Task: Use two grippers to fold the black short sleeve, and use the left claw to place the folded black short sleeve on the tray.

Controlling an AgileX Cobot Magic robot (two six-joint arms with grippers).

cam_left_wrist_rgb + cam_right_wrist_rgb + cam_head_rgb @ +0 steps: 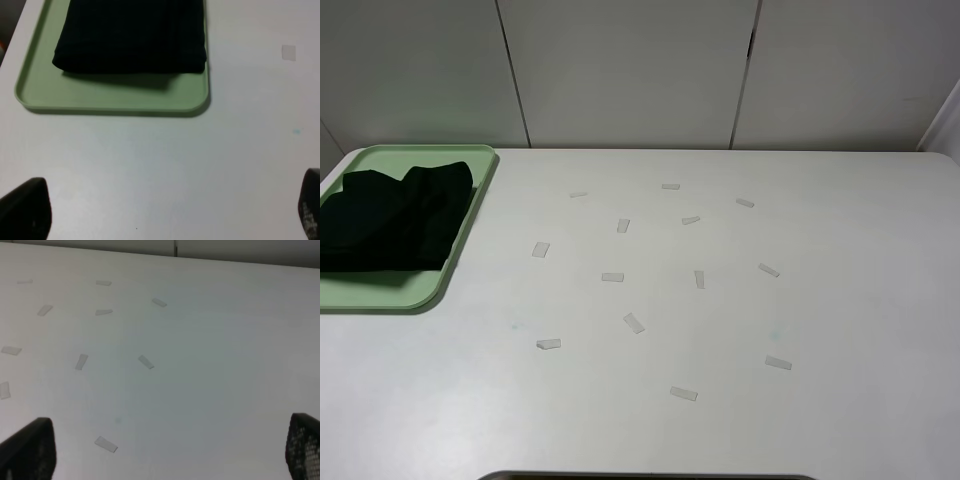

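The black short sleeve (395,220) lies folded on the tray (380,292) at the bench's (720,330) far-left corner. Left claw (165,215) and right claw (170,455) both stand apart, holding nothing. Placement appears complete; nothing further seems required beyond keeping both arms clear.

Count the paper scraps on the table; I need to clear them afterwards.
13 paper scraps on the table, all right of the tray: five farthest, four in the middle, four nearest. The black short sleeve could hide more.
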